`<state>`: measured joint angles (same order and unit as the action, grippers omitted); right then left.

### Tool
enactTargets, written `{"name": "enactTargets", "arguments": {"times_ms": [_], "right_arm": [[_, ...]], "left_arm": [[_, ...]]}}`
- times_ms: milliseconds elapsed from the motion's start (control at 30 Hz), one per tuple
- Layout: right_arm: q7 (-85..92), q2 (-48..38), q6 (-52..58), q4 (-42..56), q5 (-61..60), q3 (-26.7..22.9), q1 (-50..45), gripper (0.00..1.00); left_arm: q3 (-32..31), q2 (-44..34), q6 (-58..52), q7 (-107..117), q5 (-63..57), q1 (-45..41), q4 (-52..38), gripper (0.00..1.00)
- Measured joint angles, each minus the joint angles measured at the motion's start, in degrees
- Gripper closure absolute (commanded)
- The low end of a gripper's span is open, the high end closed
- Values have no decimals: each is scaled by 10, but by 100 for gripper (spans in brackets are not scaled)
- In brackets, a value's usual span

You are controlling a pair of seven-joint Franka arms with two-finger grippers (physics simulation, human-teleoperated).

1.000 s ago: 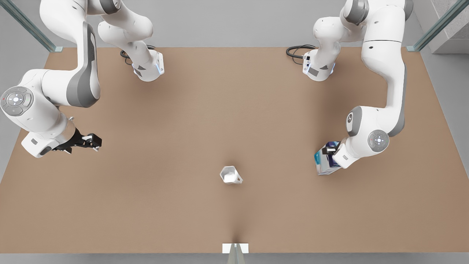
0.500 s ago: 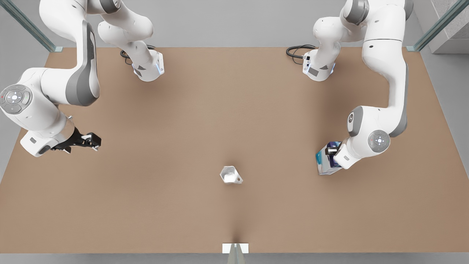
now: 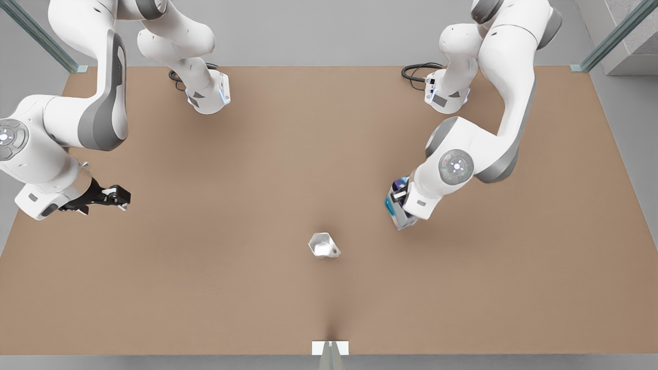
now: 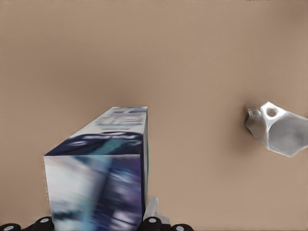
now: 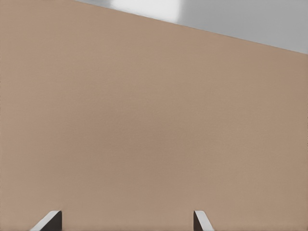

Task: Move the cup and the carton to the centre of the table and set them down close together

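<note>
Between the left gripper's (image 3: 400, 201) closed fingers sits the carton (image 3: 397, 209), clamped near its top and hanging lengthwise below the tool; the cup (image 3: 323, 245) stands on the table (image 3: 257, 180) ahead of it, toward the front view's left. Since 0.5 s ago this arm has swung the carton markedly nearer the cup; the right gripper (image 3: 114, 196), fingers apart and holding nothing, waits far off, having drifted slightly outward.

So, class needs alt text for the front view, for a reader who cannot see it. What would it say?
The left gripper holds the carton above the brown table, at the front view's right of the cup standing near the middle. The right gripper waits, open, at the front view's far left.
</note>
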<state>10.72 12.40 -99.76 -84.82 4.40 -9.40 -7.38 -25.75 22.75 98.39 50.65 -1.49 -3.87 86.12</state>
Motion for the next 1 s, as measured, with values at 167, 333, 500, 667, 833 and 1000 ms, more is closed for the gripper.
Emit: {"name": "enactTargets", "arguments": {"times_ms": [167,333,500,667,833,1000], "right_arm": [[1,0,1,0,0,0,4,0],[20,-2,5,-1,0,0,24,0],[17,-16,11,-16,0,0,23,0],[15,-13,12,-17,0,0,23,0],[16,-10,12,-15,0,0,22,0],[18,-9,12,-14,0,0,23,0]], "left_arm": [[0,25,29,114,5,-33,-3,47],[0,66,72,268,12,-80,-32,47],[6,142,126,463,13,-168,-124,49],[9,191,142,558,-22,-203,-166,49],[10,194,156,621,-46,-225,-146,49],[13,201,218,661,-70,-235,-124,49]]}}
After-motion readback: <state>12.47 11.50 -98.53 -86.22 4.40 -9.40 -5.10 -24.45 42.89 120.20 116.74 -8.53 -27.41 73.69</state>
